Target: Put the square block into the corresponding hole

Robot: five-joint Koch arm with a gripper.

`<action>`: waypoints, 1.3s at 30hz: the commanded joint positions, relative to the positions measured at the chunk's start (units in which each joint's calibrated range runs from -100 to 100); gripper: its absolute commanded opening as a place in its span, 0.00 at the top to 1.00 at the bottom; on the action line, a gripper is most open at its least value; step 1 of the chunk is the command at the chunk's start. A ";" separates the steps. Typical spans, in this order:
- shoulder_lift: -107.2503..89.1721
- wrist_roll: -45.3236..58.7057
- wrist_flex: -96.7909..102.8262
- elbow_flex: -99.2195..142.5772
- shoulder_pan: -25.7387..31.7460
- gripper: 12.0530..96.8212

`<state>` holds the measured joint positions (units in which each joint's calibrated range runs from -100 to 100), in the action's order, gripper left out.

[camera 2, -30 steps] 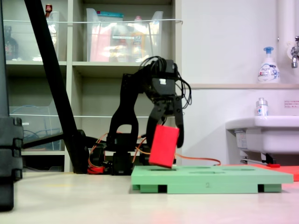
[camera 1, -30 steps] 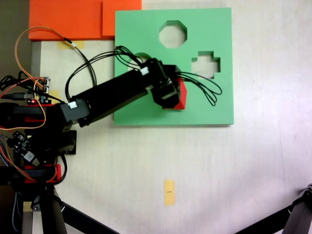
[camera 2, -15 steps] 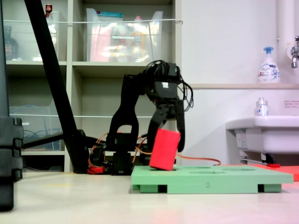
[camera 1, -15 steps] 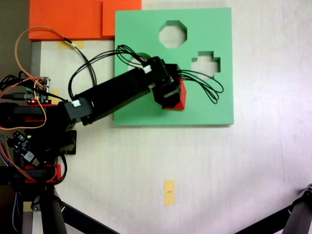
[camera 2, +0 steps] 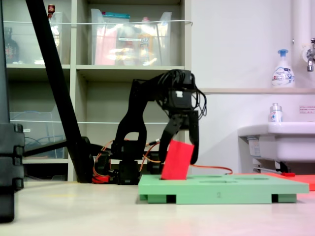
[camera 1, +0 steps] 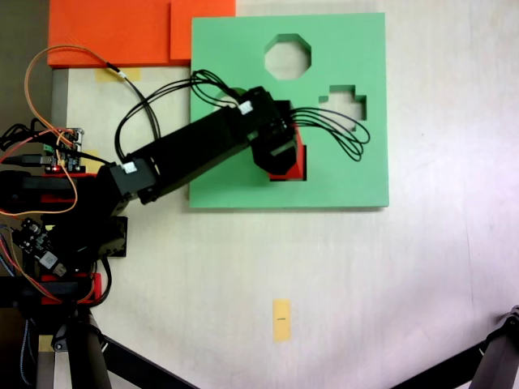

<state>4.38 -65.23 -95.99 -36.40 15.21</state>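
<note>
From my remote seat, going left to right in the top-down fixed view: arm base and loose wiring (camera 1: 49,174) sit at the left edge, an orange foam sheet (camera 1: 122,31) lies top left, touching the upper left corner of the green foam board (camera 1: 340,174). My arm reaches rightward from the base onto the board. Gripper (camera 1: 284,158) is over the board's lower middle, jaws clamped on the square block (camera 1: 293,164), red, one jaw each side of it as the low side view shows (camera 2: 183,150). The block (camera 2: 176,160) is tilted there, top leaning right, its bottom edge down at the board's surface (camera 2: 221,189). From above, a thin dark strip of the square hole (camera 1: 289,177) shows along the block's lower edge; block sits over it, how far in I cannot tell. Further right on the board: octagon cutout (camera 1: 288,57) up top, cross cutout (camera 1: 342,105) right of the gripper. A yellow tape marker (camera 1: 281,319) lies on the table well below the board.
</note>
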 commanded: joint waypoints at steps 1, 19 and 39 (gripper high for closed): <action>-3.40 0.10 -4.01 -0.78 0.05 0.96; 11.82 0.39 -1.90 0.31 -0.59 0.82; -10.80 3.96 -4.01 0.21 -0.93 0.18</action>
<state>2.60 -62.34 -96.77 -34.84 14.33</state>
